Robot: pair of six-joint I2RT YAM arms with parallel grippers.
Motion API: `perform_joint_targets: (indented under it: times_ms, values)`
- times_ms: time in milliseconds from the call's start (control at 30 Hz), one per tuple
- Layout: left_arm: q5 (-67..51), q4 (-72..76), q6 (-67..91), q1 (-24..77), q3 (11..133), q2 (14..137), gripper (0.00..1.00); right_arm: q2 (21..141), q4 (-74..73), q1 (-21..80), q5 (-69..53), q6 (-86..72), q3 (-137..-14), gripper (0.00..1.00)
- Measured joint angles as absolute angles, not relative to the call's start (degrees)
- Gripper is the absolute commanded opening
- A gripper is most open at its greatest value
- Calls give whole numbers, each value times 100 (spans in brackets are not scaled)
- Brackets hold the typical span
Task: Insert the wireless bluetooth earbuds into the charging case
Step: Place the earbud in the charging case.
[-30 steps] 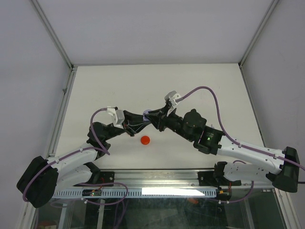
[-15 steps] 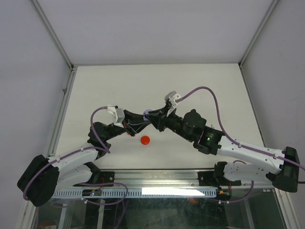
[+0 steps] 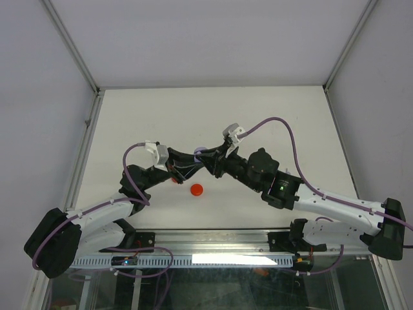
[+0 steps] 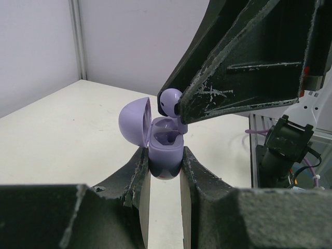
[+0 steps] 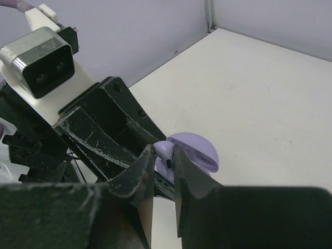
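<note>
Left hand (image 3: 192, 164) and right hand (image 3: 206, 157) meet tip to tip above the middle of the white worktop (image 3: 271, 110) in the top external view, with a speck of pale lavender, the charging case (image 3: 199, 151), showing just where the tips come together; a red disc (image 3: 197, 189) lies flat on the worktop near them on the side of the arm bases, touching neither hand. From the left wrist, the left hand's two fingers are clamped on the sides of the lavender charging case, which stands upright between them with its lid (image 4: 134, 122) swung open to the left and its inner wells showing; a lavender earbud (image 4: 168, 101) hangs just above the open wells, beside the lid's inner face, pinched at the tip of the right hand's dark fingers that reach in from the upper right, and whether it touches the case cannot be told. From the right wrist, the right hand's fingers are drawn together on that earbud, the open lid lies just beyond and to the right, and the left hand's black fingers slant down from upper left
</note>
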State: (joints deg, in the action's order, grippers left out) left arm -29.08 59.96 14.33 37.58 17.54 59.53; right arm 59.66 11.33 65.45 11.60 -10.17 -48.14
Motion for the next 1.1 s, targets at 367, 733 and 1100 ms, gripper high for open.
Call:
perform_joint_targets:
  times_ms: [367, 733, 1100]
  values:
    - [-3009, 6176, 1590, 3793, 1754, 6049, 7, 5953, 1339, 6582, 1315, -1037, -4609, 14]
    - [-2982, 6257, 1734, 3793, 1754, 6090, 6, 5946, 1361, 6589, 1326, -1037, -4563, 24]
    - [-2786, 6283, 1745, 3826, 1728, 6093, 6, 5846, 947, 6600, 1330, -1009, -4711, 52]
